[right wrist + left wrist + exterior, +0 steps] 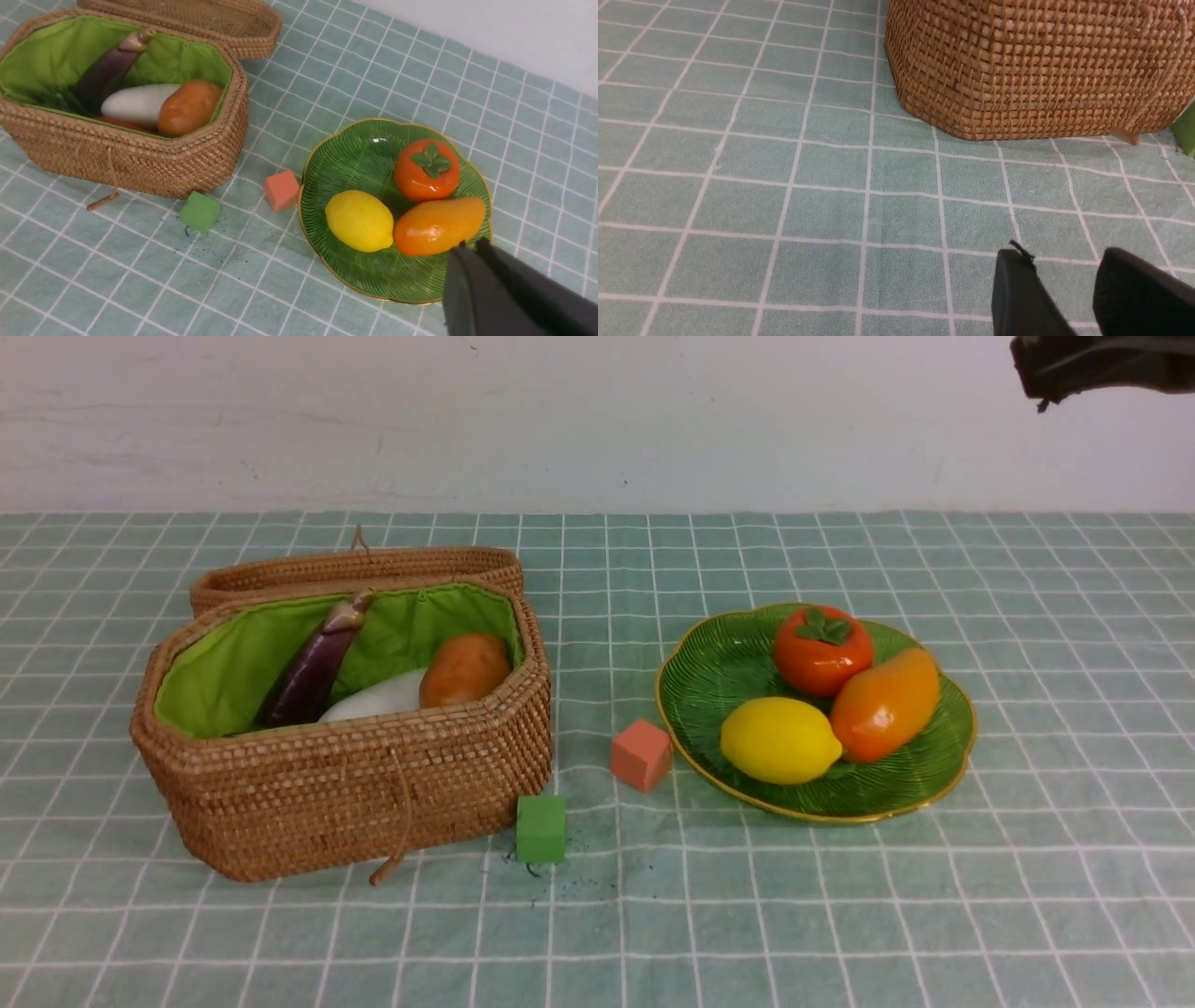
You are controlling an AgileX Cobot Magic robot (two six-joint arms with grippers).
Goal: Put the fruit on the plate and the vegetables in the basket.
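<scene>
i saw my right gripper closed, empty, above the plate; my left gripper sat slightly parted beside the basket.

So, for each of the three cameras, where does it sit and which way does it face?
Front view: sits between the arms, faces forward over the basket and plate; a dark arm part shows top right.
Left wrist view: low, faces the cloth and the basket wall; left end effector is open with a small gap, empty.
Right wrist view: high, looks down on plate, lemon, mango, persimmon; right end effector is shut.
Shared: all three show the basket; front and right wrist also share the green cube.
</scene>
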